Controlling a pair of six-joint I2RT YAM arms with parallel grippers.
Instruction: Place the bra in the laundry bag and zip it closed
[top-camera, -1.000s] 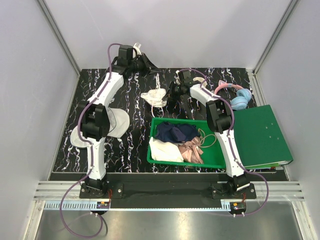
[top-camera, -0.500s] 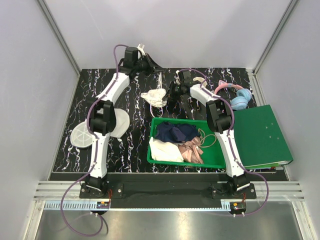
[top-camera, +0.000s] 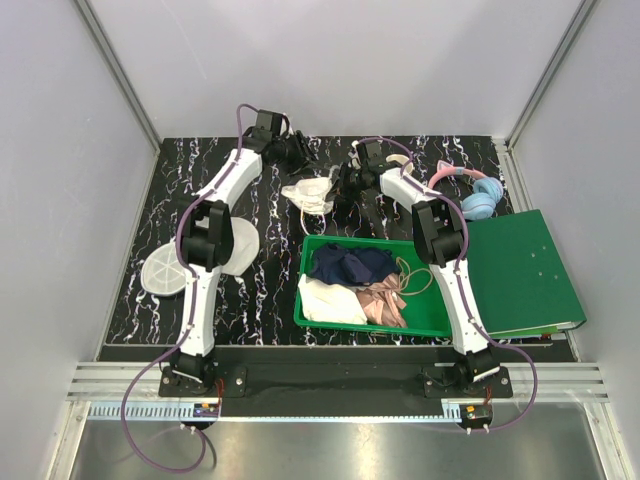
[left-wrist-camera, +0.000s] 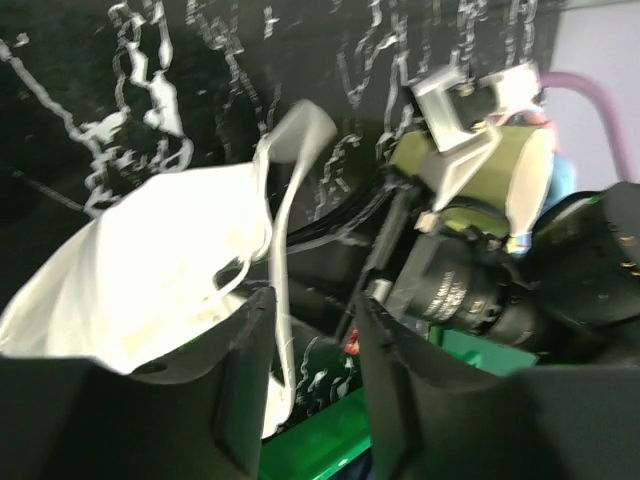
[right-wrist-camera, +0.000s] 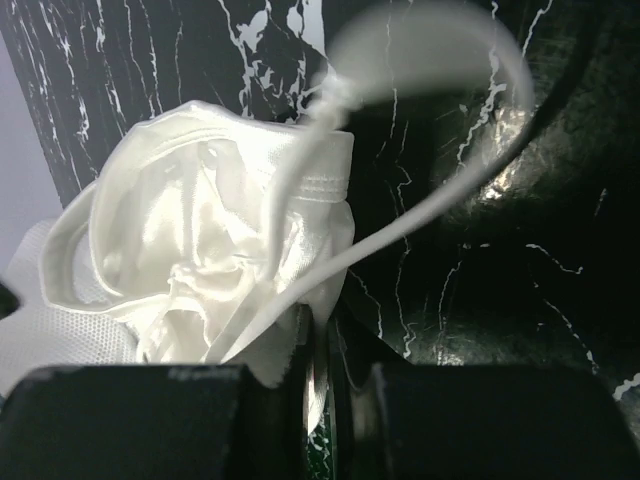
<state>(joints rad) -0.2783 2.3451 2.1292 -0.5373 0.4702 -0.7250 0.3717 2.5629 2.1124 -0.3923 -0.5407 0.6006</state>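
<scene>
The cream-white bra (top-camera: 310, 193) lies crumpled on the black marbled table, behind the green tray. My right gripper (top-camera: 338, 190) is at its right side, shut on an edge of the satin fabric (right-wrist-camera: 200, 230); the cloth is pinched between the jaws of that gripper (right-wrist-camera: 320, 335). My left gripper (top-camera: 303, 155) hovers just behind the bra with jaws open. In the left wrist view, a thin bra strap (left-wrist-camera: 285, 200) loops up and hangs loose between the jaws of the gripper (left-wrist-camera: 312, 310). The white mesh laundry bag (top-camera: 163, 272) lies open at the left, partly under the left arm.
A green tray (top-camera: 430, 318) in front of the bra holds a navy garment (top-camera: 350, 265), a flat cream cloth (top-camera: 330, 300) and a pink-beige garment (top-camera: 385, 300). A green binder (top-camera: 520, 270) lies at the right, pink-blue headphones (top-camera: 475, 195) behind it. A yellow-green mug (left-wrist-camera: 500, 170) stands behind the right wrist.
My left gripper has come down and forward from the back wall toward the bra, and its jaws have opened, leaving the strap loose. The right gripper has kept still, gripping the bra.
</scene>
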